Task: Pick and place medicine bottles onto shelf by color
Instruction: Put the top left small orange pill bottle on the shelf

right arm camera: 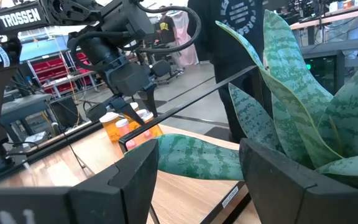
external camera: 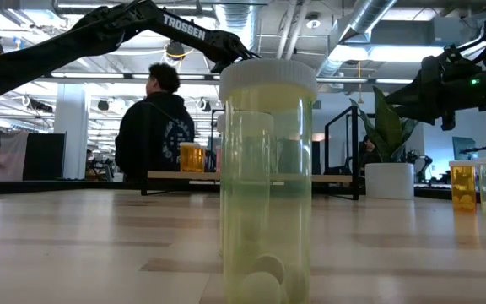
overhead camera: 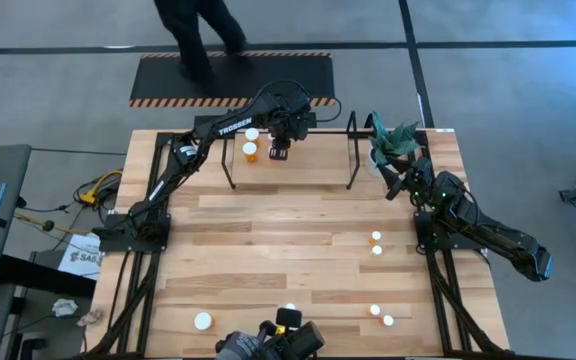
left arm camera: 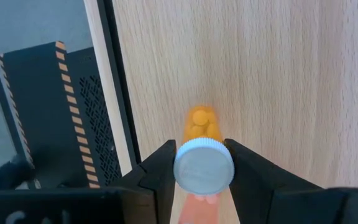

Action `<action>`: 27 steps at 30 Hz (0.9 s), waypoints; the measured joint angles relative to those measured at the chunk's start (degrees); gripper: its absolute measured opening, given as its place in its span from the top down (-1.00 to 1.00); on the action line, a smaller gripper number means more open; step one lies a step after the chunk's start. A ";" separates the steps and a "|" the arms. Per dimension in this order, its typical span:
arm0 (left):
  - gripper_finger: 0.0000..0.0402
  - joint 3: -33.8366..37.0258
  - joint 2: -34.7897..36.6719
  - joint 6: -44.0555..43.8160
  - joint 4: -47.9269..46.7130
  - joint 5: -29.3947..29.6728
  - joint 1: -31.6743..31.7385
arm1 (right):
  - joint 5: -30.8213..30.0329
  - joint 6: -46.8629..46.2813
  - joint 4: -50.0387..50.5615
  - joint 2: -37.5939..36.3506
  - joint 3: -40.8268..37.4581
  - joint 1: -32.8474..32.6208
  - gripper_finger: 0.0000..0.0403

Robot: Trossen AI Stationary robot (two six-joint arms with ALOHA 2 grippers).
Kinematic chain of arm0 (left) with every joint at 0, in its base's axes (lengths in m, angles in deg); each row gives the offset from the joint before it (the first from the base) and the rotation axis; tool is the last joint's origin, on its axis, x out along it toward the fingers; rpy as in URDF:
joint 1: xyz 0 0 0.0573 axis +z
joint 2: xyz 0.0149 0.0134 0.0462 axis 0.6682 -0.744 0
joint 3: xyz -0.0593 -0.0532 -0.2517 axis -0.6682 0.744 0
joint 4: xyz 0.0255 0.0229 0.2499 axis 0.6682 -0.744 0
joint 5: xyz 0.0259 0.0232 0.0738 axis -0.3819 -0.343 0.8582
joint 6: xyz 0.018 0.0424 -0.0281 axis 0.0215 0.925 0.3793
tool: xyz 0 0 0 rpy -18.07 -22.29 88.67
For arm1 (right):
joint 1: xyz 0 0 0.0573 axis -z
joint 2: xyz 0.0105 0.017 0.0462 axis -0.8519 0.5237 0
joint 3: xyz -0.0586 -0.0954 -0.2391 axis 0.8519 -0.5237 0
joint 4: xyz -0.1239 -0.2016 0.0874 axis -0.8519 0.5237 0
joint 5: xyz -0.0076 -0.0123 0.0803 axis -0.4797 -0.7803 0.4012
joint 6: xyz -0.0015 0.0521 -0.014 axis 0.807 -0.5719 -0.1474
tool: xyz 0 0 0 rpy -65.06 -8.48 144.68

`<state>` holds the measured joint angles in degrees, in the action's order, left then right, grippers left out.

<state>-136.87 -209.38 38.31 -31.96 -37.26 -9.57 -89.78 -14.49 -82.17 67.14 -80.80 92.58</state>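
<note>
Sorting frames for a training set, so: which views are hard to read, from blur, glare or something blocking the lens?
Low view: a pale bottle right at the lens blocks the middle, and bright ceiling lights backlight the room. Right wrist view: plant leaves fill the foreground. Left wrist view: the white cap is slightly soft. High view: evenly lit.

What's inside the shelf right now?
Inside the shelf, two orange medicine bottles stand at its left end. The left gripper holds a third orange bottle over the shelf floor beside them. Whether it touches the floor is hidden.
</note>
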 joint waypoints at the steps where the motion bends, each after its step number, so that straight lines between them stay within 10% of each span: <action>1: 0.43 0.00 0.00 -0.01 0.00 0.00 0.00 | 0.00 0.00 0.01 0.00 -0.01 0.00 -0.24; 27: 0.13 0.00 0.00 -0.87 0.54 0.19 0.00 | 0.00 0.00 0.00 0.02 -0.01 -0.01 -0.24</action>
<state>-136.87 -209.38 37.44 -31.41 -37.06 -9.57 -89.78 -14.49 -82.17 67.16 -80.81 92.57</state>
